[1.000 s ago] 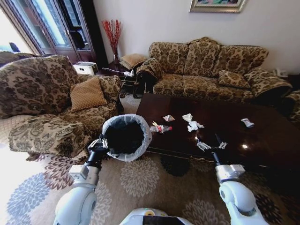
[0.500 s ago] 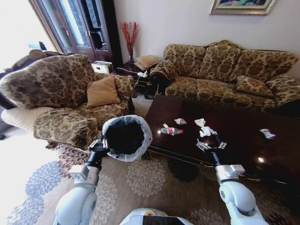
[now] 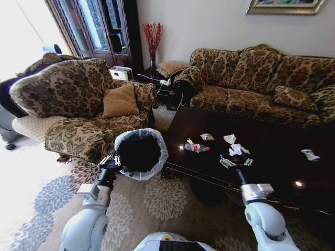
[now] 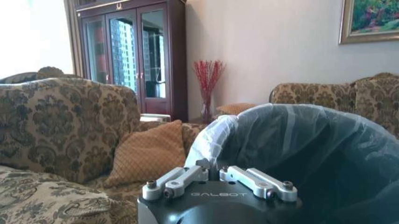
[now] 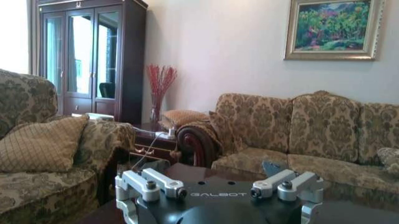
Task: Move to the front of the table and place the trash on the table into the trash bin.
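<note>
My left gripper (image 3: 112,160) is shut on the rim of the trash bin (image 3: 140,153), a black bin with a pale plastic liner, held up to the left of the table (image 3: 272,141). In the left wrist view the left gripper (image 4: 215,171) pinches the liner edge of the trash bin (image 4: 305,149). On the dark glossy table lies the trash: a crushed bottle (image 3: 196,148), a small wrapper (image 3: 207,137), white tissues (image 3: 235,148), and another wrapper (image 3: 310,155) far right. My right gripper (image 3: 235,162) hovers open over the table's near edge, just before the tissues, with nothing in it; the right gripper (image 5: 218,184) shows its fingers spread wide.
A patterned armchair (image 3: 78,104) with an orange cushion stands to the left of the bin. A matching sofa (image 3: 256,78) runs behind the table. A side table (image 3: 167,86) sits in the corner by the dark cabinet (image 3: 99,26). Patterned carpet (image 3: 162,198) lies before the table.
The whole picture has shifted to the right, so the camera has moved with the robot. Both arms keep the same pose, the bin still in the left gripper.
</note>
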`<state>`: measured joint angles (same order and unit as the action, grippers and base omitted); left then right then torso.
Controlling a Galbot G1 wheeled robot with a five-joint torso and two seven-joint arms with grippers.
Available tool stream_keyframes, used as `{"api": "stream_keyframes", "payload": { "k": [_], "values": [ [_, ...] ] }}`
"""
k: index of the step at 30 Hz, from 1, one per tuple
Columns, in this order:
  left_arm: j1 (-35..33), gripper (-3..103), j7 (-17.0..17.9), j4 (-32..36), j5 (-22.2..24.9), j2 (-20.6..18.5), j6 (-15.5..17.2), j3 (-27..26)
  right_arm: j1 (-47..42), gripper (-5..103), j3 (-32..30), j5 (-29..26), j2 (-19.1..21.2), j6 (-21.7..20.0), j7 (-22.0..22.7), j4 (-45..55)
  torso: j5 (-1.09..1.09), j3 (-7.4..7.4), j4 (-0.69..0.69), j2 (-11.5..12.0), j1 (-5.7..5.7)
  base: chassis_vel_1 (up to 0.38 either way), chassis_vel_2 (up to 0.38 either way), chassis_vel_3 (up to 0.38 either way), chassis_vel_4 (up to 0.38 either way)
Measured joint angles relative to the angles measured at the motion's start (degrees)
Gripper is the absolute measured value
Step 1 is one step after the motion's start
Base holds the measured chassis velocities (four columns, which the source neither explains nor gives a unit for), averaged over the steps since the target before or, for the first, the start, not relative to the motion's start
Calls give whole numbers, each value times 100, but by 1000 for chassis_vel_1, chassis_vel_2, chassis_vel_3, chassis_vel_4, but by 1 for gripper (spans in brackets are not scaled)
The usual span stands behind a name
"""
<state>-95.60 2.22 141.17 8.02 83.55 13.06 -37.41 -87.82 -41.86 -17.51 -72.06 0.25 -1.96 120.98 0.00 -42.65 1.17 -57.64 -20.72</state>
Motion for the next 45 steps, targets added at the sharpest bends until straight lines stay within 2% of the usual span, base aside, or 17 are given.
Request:
{"api": "stream_keyframes", "payload": {
  "k": [31, 34, 35, 36, 38, 39, 40, 41, 45],
  "values": [
    [0, 3, 1, -1, 0, 0, 3, 0, 0, 100, 0, 0, 1, 0, 5, 0, 0, 0, 0, 0, 0, 0, 0, 0, 0],
    [87, 3, 30, -158, 73, -94, -164, 64, 5, 100, 7, 0, 4, -16, 9, 3, 3, 0, 6, -1, 1, 0, 0, 0, 0],
    [202, 3, 33, -299, 101, -211, -264, 114, 20, 100, 17, 0, 11, -50, 25, 18, 0, 0, -2, -1, 1, 0, 0, 0, 0],
    [238, 3, 33, -340, 110, -254, -297, 126, 41, 100, 48, 1, 30, -131, 61, 49, -3, 0, -3, -1, 0, 0, 0, 0, 0],
    [295, 3, 14, -396, 207, -323, -374, 155, 207, 100, 205, 12, 133, -548, 235, 250, 0, 0, -1, -1, 0, 0, 0, 0, 0],
    [295, 3, 14, -396, 207, -323, -374, 155, 207, 100, 205, 12, 133, -548, 235, 250, 0, 0, -1, -1, 0, 0, 0, 0, 0],
    [311, 3, 15, -405, 256, -337, -401, 165, 277, 100, 278, 18, 177, -738, 313, 334, 0, 0, 0, 0, 0, 0, 0, 0, 0],
    [330, 3, 14, -410, 310, -357, -431, 170, 423, 100, 418, 29, 268, -1110, 471, 513, -2, 0, 1, -1, 0, 0, 0, 0, 0],
    [349, 3, 21, -421, 354, -379, -459, 170, 495, 100, 527, -40, 295, -1396, 498, 643, 2, 0, 1, 0, 0, 0, 0, 0, 0]
  ]
}}
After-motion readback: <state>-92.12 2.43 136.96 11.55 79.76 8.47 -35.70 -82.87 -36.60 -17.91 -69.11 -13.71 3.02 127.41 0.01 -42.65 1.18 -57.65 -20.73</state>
